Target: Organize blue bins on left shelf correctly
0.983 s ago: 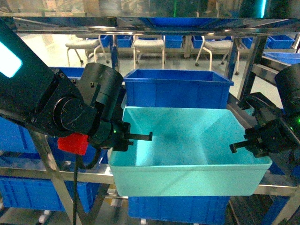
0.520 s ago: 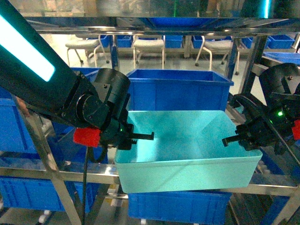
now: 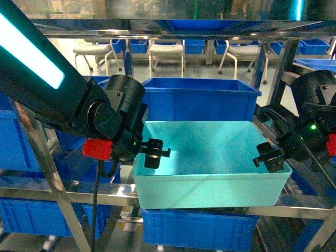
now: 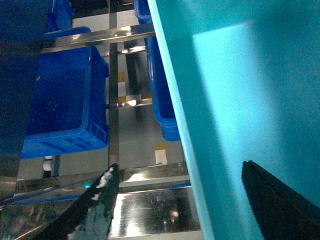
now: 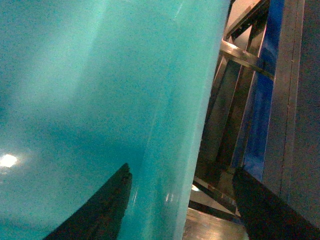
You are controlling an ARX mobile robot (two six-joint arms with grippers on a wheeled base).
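Observation:
The turquoise blue bin (image 3: 210, 157) sits level on a tier of the left shelf (image 3: 94, 197), empty inside. My left gripper (image 3: 152, 155) stands open astride the bin's left wall. In the left wrist view that gripper (image 4: 178, 165) has one finger outside over the steel rail and one inside the bin (image 4: 250, 75), with gaps on both sides. My right gripper (image 3: 269, 160) is open astride the right wall. The right wrist view shows this gripper (image 5: 182, 170) with one finger inside the bin (image 5: 75, 100) and one outside.
A dark blue crate (image 3: 199, 97) stands right behind the bin on the same tier, and another (image 3: 199, 231) sits on the tier beneath. More dark blue crates (image 3: 21, 147) fill the left bays. A steel post (image 3: 278, 68) rises close to my right arm.
The bin, earlier tipped forward over the front bar, still juts out over it. Both grippers have opened and now straddle its side walls.

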